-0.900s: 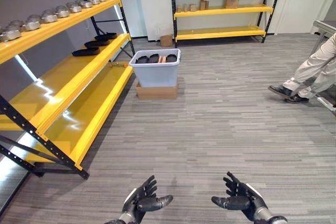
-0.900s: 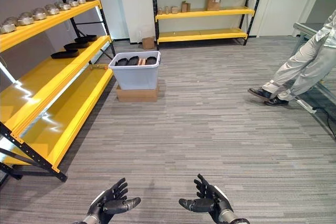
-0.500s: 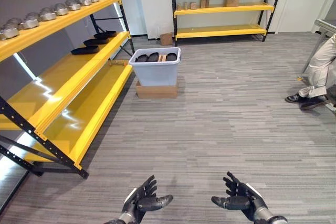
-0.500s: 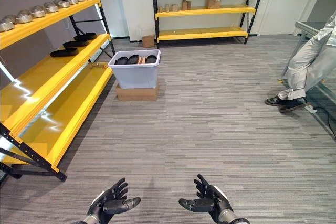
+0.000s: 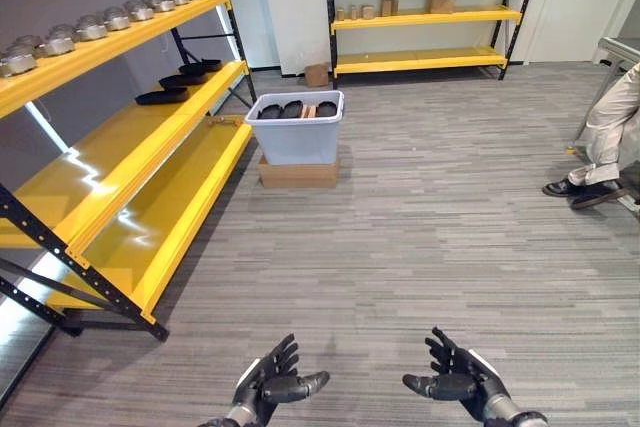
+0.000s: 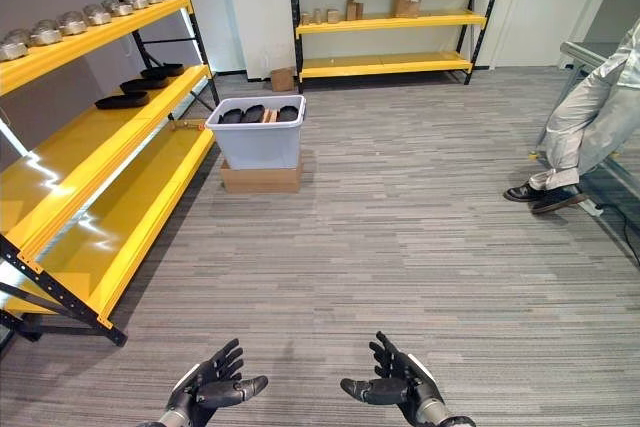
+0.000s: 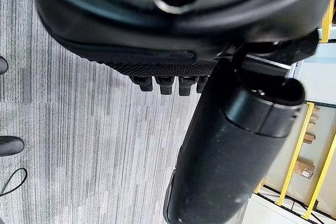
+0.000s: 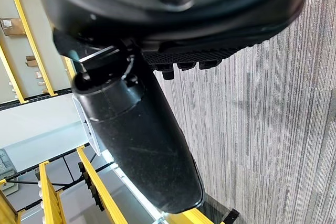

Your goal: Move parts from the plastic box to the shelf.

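Running along the robot's left, yellow shelf [image 5: 150, 137] carries dark parts [image 5: 163, 98] on mid tier, metal pieces [image 5: 92, 31] on top. Plastic box [image 5: 296, 137] w/ more parts sits on cardboard base [image 5: 298, 173], far ahead. Left hand [image 5: 268, 385] & right hand [image 5: 455, 379]: fingers spread, empty, high over bare carpet [image 5: 420, 237]. Person's legs [image 5: 605, 142] at right edge.

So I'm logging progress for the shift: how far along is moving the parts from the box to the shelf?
Some is done: a few dark parts lie on the yellow shelf's middle level. In hand: nothing; the left hand and right hand are open and empty, well short of the plastic box. Left: several dark parts sit in the box.
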Available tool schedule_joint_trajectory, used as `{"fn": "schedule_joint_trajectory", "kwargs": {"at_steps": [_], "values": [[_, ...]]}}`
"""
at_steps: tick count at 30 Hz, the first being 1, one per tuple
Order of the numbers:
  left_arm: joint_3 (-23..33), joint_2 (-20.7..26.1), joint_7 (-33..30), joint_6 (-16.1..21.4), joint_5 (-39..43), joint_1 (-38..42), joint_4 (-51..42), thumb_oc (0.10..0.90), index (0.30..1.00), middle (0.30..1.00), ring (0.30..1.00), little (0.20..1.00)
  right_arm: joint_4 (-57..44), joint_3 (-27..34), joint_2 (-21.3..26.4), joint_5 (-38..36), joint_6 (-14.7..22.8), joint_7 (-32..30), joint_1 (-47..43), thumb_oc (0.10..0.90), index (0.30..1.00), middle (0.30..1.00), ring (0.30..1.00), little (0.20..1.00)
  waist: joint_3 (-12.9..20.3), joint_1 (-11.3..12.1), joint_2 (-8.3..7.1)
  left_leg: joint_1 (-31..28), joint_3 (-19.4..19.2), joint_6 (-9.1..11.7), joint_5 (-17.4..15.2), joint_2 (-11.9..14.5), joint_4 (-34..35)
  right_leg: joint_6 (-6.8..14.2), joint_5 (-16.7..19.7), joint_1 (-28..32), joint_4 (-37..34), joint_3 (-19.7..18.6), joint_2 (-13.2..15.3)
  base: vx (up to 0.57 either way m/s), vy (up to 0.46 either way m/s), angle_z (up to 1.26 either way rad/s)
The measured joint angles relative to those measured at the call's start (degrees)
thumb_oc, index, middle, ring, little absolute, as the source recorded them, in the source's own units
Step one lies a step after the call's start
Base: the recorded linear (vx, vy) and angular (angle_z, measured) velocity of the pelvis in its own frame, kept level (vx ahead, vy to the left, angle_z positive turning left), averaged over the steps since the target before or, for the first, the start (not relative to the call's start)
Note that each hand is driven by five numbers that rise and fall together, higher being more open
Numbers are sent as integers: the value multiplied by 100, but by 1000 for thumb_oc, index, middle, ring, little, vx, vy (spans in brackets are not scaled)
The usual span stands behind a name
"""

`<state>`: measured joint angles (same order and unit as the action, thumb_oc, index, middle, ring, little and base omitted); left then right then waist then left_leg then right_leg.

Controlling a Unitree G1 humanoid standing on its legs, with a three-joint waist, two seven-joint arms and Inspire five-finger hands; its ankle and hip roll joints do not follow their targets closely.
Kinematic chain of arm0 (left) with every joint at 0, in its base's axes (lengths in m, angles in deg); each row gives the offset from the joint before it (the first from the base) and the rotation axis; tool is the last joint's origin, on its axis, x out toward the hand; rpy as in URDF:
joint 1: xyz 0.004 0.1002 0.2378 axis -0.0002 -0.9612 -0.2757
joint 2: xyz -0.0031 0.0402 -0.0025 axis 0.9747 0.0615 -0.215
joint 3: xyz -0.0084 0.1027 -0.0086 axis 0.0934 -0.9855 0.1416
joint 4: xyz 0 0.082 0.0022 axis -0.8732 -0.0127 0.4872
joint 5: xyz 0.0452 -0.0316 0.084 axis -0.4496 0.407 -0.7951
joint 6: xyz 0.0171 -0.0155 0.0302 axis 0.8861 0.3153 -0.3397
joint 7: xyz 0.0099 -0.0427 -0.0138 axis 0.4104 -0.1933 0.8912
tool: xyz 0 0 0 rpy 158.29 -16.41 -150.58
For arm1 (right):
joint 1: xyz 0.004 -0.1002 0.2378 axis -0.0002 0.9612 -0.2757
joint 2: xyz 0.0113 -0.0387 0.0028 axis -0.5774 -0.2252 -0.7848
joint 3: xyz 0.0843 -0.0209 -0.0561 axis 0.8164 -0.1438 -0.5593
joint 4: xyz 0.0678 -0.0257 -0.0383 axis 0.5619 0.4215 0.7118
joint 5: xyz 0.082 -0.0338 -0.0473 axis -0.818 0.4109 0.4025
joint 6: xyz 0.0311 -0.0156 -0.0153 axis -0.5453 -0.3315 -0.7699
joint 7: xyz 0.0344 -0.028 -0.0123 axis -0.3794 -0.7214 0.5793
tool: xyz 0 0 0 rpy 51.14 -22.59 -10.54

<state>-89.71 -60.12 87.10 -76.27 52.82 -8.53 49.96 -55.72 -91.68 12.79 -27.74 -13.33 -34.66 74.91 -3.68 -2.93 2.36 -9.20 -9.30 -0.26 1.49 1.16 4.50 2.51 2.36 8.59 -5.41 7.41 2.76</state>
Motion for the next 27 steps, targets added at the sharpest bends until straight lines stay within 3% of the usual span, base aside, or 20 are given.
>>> {"fn": "schedule_joint_trajectory", "kwargs": {"at_steps": [12,14,20,27], "values": [[2,0,0,0,-5,8,0,900,1000,1000,1000,1000,0,0,1,16,0,0,-12,900,1000,1000,1000,1000,-7,4,-10,2,2,-1,-1,-1,0,0,-1,-3,43,-1,0,-13,0,0],[7,22,-3,0,-3,167,11,900,1000,1000,1000,1000,13,-1,17,18,1,0,-131,900,1000,1000,1000,1000,-157,3,-77,130,23,9,-89,14,-338,-82,-134,-88,252,3,35,-25,27,3],[49,25,1,1,-1,274,13,900,1000,1000,1000,1000,183,33,42,22,8,-8,-348,900,1000,1000,1000,1000,-245,15,-133,192,4,-61,-225,15,-456,-81,-457,-455,997,-49,89,31,72,-4],[90,47,-1,1,-8,281,20,900,1000,1000,1000,1000,239,24,-3,76,7,-10,-351,900,1000,1000,1000,1000,-298,23,-196,116,7,-274,-336,-276,-550,107,-888,-846,2043,-161,416,11,163,1]]}}
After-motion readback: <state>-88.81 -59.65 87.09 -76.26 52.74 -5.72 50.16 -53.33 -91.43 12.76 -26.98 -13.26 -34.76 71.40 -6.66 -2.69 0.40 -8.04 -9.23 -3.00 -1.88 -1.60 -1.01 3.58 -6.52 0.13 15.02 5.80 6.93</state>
